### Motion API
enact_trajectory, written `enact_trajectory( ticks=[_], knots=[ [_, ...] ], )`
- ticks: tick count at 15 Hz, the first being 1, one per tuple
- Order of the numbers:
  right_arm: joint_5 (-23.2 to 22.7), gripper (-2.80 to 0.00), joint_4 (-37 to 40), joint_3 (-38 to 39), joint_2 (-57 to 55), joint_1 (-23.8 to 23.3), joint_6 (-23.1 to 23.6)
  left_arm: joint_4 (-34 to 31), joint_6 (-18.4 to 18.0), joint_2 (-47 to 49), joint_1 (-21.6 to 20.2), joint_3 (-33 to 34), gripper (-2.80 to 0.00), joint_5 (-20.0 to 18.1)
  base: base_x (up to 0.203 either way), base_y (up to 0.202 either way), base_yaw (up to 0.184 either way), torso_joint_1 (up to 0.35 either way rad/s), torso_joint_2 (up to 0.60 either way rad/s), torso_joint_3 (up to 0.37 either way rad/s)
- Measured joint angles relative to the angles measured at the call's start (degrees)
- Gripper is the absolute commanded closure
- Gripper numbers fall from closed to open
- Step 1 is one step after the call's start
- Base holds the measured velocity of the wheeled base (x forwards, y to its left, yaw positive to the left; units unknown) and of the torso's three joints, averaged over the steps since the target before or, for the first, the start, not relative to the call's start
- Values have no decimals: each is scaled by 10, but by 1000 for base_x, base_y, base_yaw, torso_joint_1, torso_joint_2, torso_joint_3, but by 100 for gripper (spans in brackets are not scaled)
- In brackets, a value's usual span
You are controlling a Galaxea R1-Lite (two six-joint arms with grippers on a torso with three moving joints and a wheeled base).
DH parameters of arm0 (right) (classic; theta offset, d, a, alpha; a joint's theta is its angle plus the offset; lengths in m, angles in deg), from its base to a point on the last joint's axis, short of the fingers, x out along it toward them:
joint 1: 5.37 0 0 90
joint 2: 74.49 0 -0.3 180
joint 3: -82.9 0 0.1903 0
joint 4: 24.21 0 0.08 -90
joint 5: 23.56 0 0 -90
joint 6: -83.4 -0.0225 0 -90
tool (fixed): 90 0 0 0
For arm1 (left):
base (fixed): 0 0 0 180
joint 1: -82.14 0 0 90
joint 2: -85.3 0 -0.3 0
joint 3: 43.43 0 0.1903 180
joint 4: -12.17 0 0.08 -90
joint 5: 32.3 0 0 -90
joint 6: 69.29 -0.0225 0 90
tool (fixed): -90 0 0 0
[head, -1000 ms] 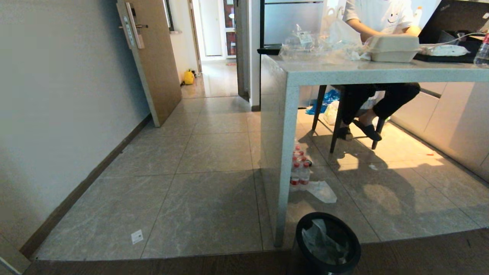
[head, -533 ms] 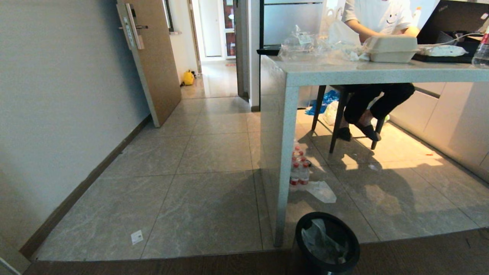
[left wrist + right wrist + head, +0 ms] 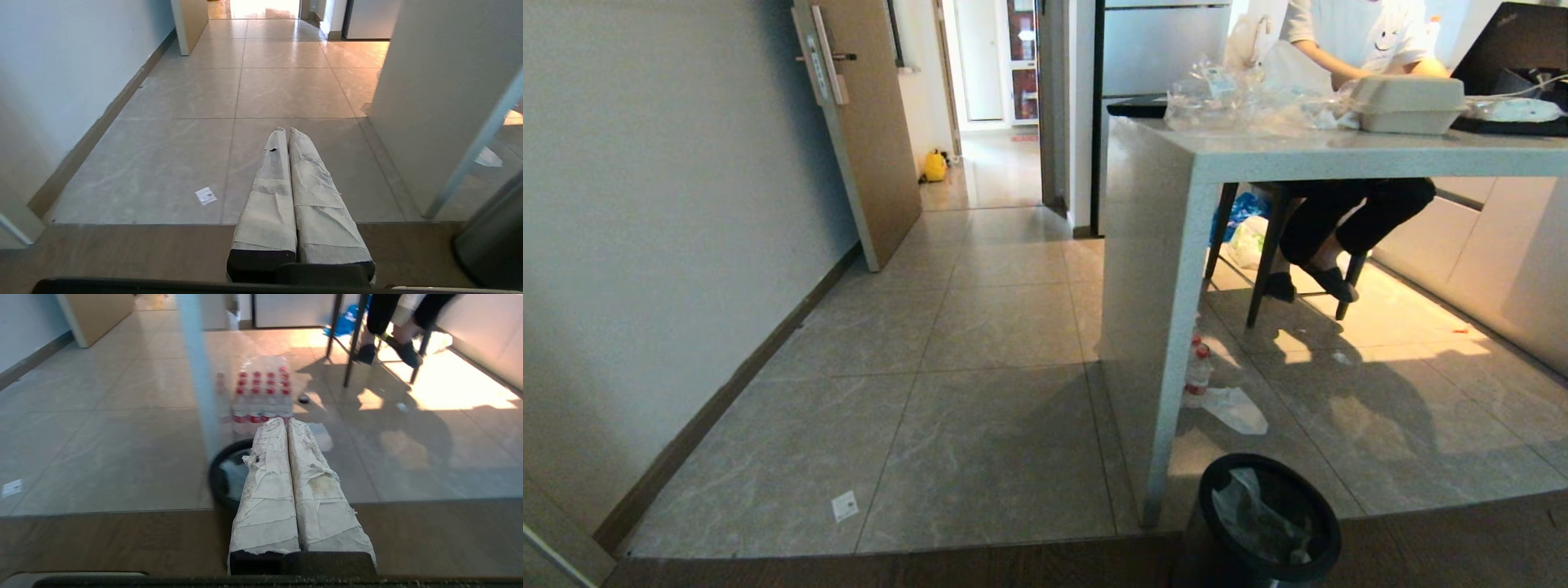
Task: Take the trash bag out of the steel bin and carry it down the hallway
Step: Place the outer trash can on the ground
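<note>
Right at my feet: one small round steel bin [image 3: 1267,523] with a black rim, standing where dark wood flooring meets the tiles, just beside the near leg of the pale speckled stone table [image 3: 1258,155]. Inside it, one crinkly translucent white trash bag [image 3: 1254,516], sitting low in the bin. My right gripper [image 3: 286,421] hangs above the bin's near edge, both cloth-wrapped fingers pressed flat together, nothing between them. My left gripper [image 3: 285,130] is the same story, fingers closed on nothing, out over the bare glossy tiled floor [image 3: 988,425] beside the table's end panel.

One small white paper scrap [image 3: 845,506] lies on the tiles to my left. Under the table, one shrink-wrapped pack of red-capped water bottles [image 3: 261,396]; I can't count the bottles reliably. One crumpled clear wrapper [image 3: 1235,408] lies on the floor beside the pack.

Further on, one person [image 3: 1347,122] in a white shirt and dark trousers sits on a dark-legged chair at the table. On top: a heap of clear plastic wrappings [image 3: 1241,102], one white clamshell box [image 3: 1409,104] and one black laptop [image 3: 1515,41].

Grey-beige marbled tiles run on past the grey wall with dark skirting, past one open brown door [image 3: 866,122], into the hallway [image 3: 1001,163], where one yellow bag [image 3: 935,167] sits on the floor at the far end.
</note>
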State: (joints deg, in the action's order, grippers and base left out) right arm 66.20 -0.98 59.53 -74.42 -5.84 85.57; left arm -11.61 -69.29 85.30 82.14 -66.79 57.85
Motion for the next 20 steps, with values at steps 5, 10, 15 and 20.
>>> enact_trajectory(
  ticks=[5, 10, 15, 20],
  knots=[
    [0, 0, 1, 0, 0, 0, 0, 0, 0, 0, 0, 0, 0, 0, 0, 165, 2, 1, 1, 4],
    [0, 0, 1, 0, 0, 0, -1, 0, -1, 0, 0, 0, 0, 0, 0, 0, 0, 0, 0, 0],
    [0, 0, 0, 0, 0, 0, 0, 1, 3, 0, 0, 0, 0, 1, 0, 0, 0, 3, 2, -142],
    [0, 0, 0, 0, 0, 0, -1, 1, 4, 0, 0, 0, 0, 1, 0, 0, 0, 3, 2, -192]
  ],
)
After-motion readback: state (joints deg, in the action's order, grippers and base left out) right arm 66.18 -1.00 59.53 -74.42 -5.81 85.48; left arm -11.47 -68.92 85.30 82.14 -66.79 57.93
